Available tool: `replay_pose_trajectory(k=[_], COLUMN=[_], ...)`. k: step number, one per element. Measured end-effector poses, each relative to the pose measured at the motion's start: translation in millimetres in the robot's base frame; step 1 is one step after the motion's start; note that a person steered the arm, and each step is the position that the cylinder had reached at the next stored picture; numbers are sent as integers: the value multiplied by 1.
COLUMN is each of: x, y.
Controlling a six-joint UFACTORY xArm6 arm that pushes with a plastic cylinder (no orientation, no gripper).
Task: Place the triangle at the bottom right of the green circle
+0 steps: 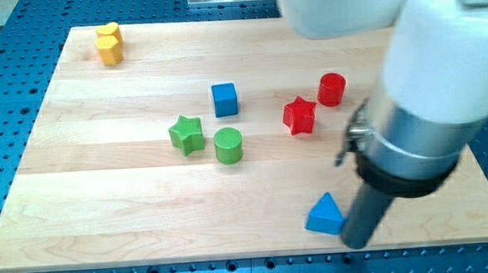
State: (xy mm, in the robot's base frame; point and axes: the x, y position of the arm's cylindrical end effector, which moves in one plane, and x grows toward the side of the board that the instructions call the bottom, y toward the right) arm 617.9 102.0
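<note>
The blue triangle (324, 215) lies near the board's bottom edge, right of centre. The green circle (228, 145) stands near the middle of the board, up and to the left of the triangle. My tip (358, 244) is at the end of the dark rod, right beside the triangle's lower right side, touching or nearly touching it. The arm's large white and grey body covers the view's right side above the rod.
A green star (187, 134) sits just left of the green circle. A blue cube (224, 99) is above it. A red star (300, 115) and a red cylinder (332, 89) lie to the upper right. Two yellow blocks (109, 44) are at the board's top left corner.
</note>
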Motion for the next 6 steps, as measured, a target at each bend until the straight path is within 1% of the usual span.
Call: replay_pose_trajectory(k=[1, 2, 3, 4, 5, 6], x=[0, 0, 0, -14, -48, -65], y=[-53, -67, -42, -30, -28, -41])
